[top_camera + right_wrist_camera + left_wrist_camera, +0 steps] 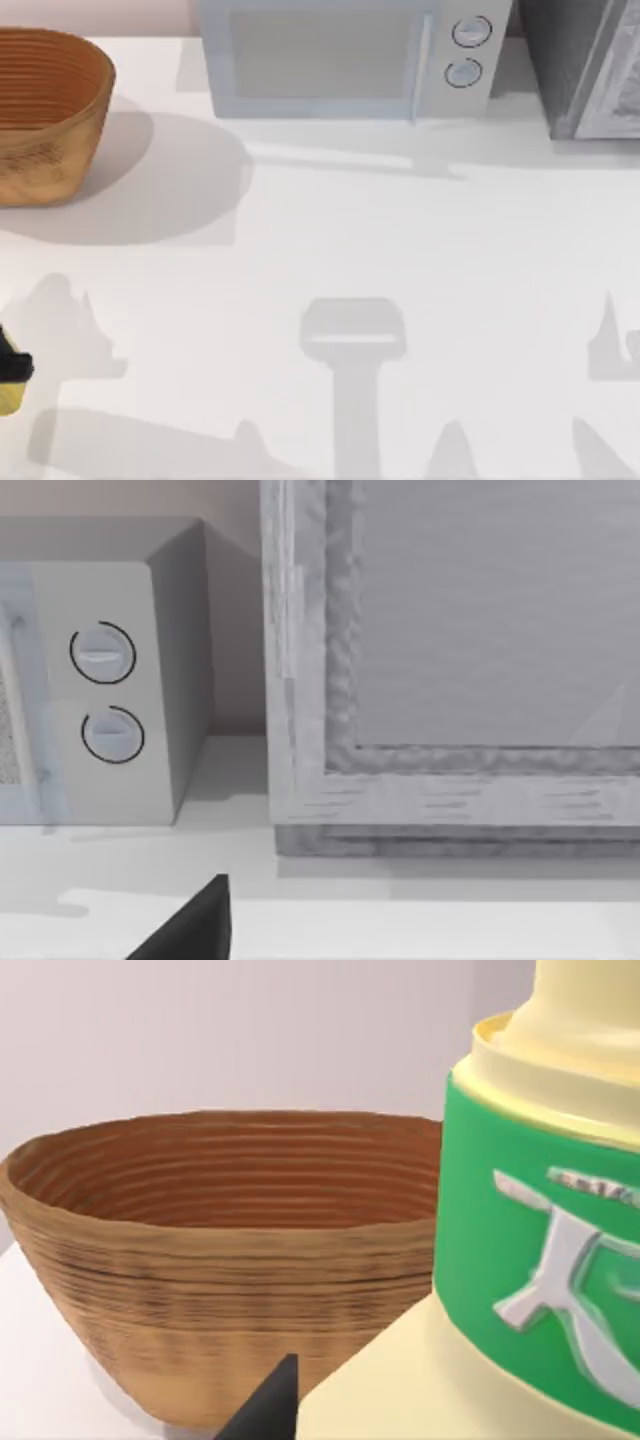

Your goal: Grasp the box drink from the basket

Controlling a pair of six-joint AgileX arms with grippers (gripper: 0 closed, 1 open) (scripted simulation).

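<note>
The basket stands at the far left of the white table, a round brown wicker bowl with ribbed walls, and its inside looks empty from the left wrist view. The box drink is not in it: in the top view a small yellow piece of it shows at the left edge of the table, nearer to the front than the basket and well apart from it, with a dark part of the left gripper just over it. In the left wrist view the carton is very close to the camera, pale yellow with a green band and a silver mark, and one dark fingertip shows just beside it. The left gripper seems to hold the carton, but I cannot tell for sure.

A pale grey microwave with two round knobs stands at the back, and a grey cabinet beside it at the right. The right wrist view faces these two, with one dark fingertip low in the picture; whether the right gripper is wide or narrow I cannot tell.
</note>
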